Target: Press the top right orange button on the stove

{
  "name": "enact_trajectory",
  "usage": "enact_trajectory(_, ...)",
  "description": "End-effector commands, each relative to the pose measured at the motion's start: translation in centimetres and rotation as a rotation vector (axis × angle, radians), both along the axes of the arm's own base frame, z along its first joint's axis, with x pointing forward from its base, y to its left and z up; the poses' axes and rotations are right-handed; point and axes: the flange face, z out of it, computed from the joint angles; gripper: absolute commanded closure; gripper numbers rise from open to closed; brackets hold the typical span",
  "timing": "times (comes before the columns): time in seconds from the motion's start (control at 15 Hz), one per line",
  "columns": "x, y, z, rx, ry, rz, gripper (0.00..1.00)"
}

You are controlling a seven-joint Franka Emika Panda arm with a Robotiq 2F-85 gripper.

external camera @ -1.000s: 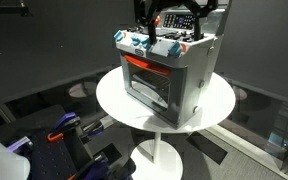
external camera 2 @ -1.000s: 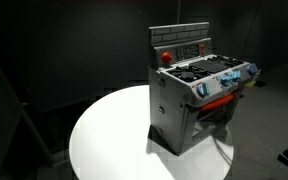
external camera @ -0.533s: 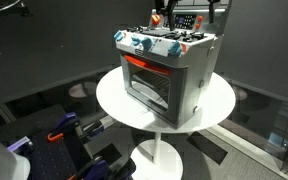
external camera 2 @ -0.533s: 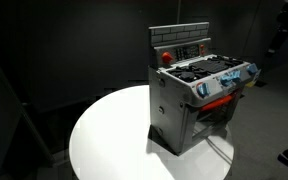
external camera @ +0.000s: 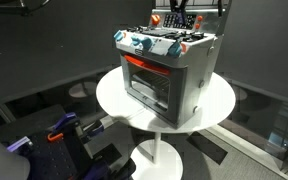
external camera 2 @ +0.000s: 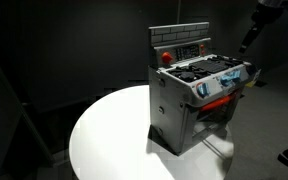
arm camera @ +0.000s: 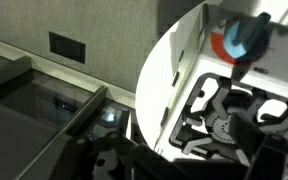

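The stove (external camera: 169,70) is a small grey toy oven with a glass door, an orange-red strip and blue-and-white knobs. It stands on the round white table (external camera: 114,100) and shows in both exterior views (external camera 2: 189,105). An orange button (external camera 2: 165,57) sits on its raised back panel. My gripper (external camera 2: 246,44) hangs in the air above and beside the stove, clear of it, and looks open and empty. In the wrist view my dark fingers (arm camera: 199,150) fill the bottom edge over the black burner top (arm camera: 219,110).
The table (external camera 2: 114,130) stands on a single pedestal, with dark floor and dark walls around it. Blue and black equipment (external camera: 59,135) lies on the floor in front of the table. A grey floor with dark patches shows in the wrist view.
My gripper has come in from in front of the stove, towards it. The stove has not moved.
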Motion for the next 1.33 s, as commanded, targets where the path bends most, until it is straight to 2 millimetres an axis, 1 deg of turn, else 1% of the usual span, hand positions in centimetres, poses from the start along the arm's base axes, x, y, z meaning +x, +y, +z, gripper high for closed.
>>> enact_trajectory(0.0,3.3,0.5,0.0,0.004,-0.034,-0.03,0.0)
enact_trajectory(0.33,6.1,1.3,-0.3,-0.001,-0.071,-0.047,0.0)
enact_trajectory(0.6,7.7,1.8,-0.2,-0.004,-0.092,-0.054,0.0)
enact_trajectory(0.87,8.8,2.3,-0.1,-0.001,-0.101,-0.056,0.0)
enact_trajectory(1.27,9.8,2.5,-0.2,0.0,-0.108,-0.057,0.0)
